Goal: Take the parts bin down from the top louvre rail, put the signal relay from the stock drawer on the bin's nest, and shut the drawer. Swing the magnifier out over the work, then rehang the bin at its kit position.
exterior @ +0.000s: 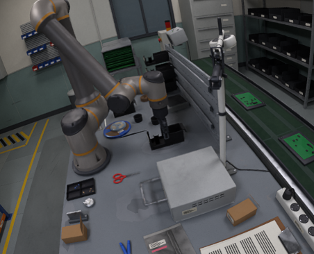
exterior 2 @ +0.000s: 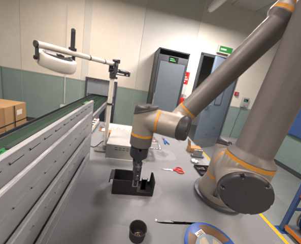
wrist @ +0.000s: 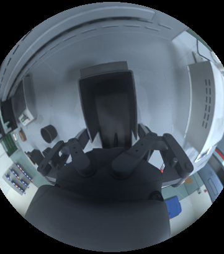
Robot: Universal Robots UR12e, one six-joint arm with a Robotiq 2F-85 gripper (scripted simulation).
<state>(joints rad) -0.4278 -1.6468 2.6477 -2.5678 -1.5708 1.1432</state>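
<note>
The black parts bin [exterior: 166,136] [exterior 2: 132,182] [wrist: 108,105] rests on the grey bench just in front of the louvre panel [exterior: 192,86] [exterior 2: 37,157], off its rails. My gripper [exterior: 164,134] [exterior 2: 135,181] [wrist: 111,139] points straight down into the bin's front end, open and holding nothing. The grey stock drawer cabinet [exterior: 196,181] [exterior 2: 118,145] [wrist: 203,102] sits further along the bench with its wire handle [exterior: 148,191] toward the open side. The magnifier [exterior: 223,41] [exterior 2: 56,59] hangs on its arm from the white post [exterior: 222,118], out over the conveyor side. No relay shows in view.
Behind the panel runs a green conveyor [exterior: 279,125] carrying green boards. On the bench are a small black cup [exterior 2: 138,231] [wrist: 49,133], a blue tape reel [exterior: 117,128], red scissors [exterior: 121,177] [exterior 2: 176,170], cardboard boxes [exterior: 241,211] and a power strip [exterior: 302,218].
</note>
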